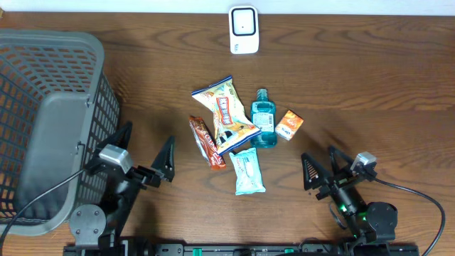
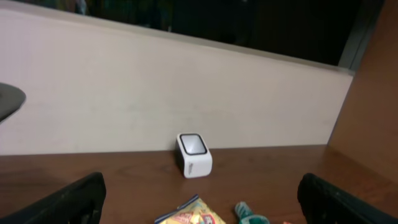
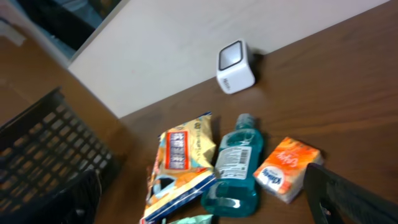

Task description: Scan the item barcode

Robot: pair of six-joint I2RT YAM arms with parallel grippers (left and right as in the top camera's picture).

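A white barcode scanner [image 1: 243, 30] [image 2: 194, 155] [image 3: 235, 67] stands at the table's back edge against the wall. Several items lie clustered mid-table: a yellow snack bag [image 1: 226, 114] [image 3: 180, 168], a blue mouthwash bottle [image 1: 263, 119] [image 3: 233, 171] with its label barcode facing up, an orange tissue box [image 1: 289, 124] [image 3: 286, 168], a red-brown bar [image 1: 206, 142] and a teal wipes pack [image 1: 249, 171]. My left gripper [image 1: 144, 148] [image 2: 202, 208] hangs open, near-left of the cluster and holding nothing. My right gripper [image 1: 323, 167] [image 3: 199, 199] is open and empty at the near right.
A large grey mesh basket [image 1: 50, 128] [image 3: 43, 149] fills the left side of the table, close behind my left arm. Brown tabletop [image 1: 370, 85] stretches right of the items, with a pale wall behind the scanner.
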